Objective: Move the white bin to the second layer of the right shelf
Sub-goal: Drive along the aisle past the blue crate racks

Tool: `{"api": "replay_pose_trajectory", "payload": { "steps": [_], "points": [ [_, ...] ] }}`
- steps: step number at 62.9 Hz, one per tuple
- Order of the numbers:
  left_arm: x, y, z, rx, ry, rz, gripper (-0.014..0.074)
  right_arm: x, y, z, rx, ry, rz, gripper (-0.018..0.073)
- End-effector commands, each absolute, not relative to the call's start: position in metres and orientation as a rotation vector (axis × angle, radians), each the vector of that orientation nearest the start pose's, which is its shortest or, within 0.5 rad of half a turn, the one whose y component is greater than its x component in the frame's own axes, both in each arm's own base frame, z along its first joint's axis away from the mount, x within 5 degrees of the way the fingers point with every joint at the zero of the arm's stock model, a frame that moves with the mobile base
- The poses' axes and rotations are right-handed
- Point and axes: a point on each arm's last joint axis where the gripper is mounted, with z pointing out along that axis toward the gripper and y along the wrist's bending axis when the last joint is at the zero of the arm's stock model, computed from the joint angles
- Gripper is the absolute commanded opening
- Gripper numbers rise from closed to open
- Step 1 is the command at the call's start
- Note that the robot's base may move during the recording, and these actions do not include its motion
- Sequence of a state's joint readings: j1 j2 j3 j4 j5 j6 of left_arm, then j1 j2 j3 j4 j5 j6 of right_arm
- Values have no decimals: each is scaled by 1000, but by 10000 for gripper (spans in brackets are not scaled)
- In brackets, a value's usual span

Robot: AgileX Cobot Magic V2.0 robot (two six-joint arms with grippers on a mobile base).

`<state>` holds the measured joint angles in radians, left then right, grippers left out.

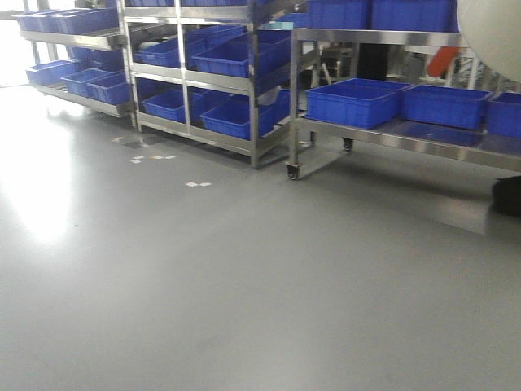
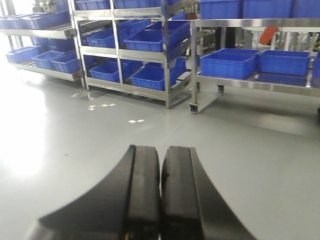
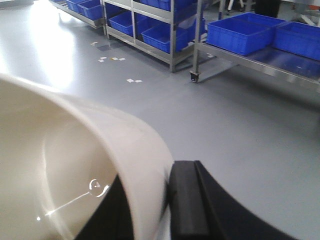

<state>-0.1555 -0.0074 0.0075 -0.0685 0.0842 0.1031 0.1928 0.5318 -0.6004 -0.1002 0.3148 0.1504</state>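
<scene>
The white bin point(image 3: 75, 165), cream and glossy, fills the lower left of the right wrist view. My right gripper point(image 3: 158, 187) is shut on its rim, one finger inside the wall and the other finger point(image 3: 186, 200) outside. In the front view a curved piece of the white bin point(image 1: 493, 28) shows at the top right corner, held high above the floor. My left gripper point(image 2: 161, 152) hangs over bare floor, shut with nothing in it. I cannot make out the right shelf second layer with its rollers in these views.
Steel racks point(image 1: 254, 90) loaded with blue crates point(image 1: 232, 59) line the far side. To the right, a wheeled steel rack point(image 1: 293, 122) carries blue crates point(image 1: 356, 101) on a flat level. Grey floor point(image 1: 244, 277) with small white tape marks point(image 1: 198, 184) lies between. A dark object point(image 1: 508, 195) sits at the right edge.
</scene>
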Motion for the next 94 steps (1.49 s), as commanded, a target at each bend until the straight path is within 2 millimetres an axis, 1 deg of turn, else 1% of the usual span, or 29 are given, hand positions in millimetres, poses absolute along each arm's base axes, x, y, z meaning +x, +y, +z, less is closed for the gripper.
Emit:
{"api": "replay_pose_trajectory", "payload": {
  "steps": [1, 94],
  "points": [
    [56, -9, 199, 139, 1501, -107, 85, 108, 18, 366, -96, 1597, 161, 57],
    [56, -9, 199, 139, 1501, -107, 85, 108, 18, 365, -96, 1598, 161, 57]
  ]
}}
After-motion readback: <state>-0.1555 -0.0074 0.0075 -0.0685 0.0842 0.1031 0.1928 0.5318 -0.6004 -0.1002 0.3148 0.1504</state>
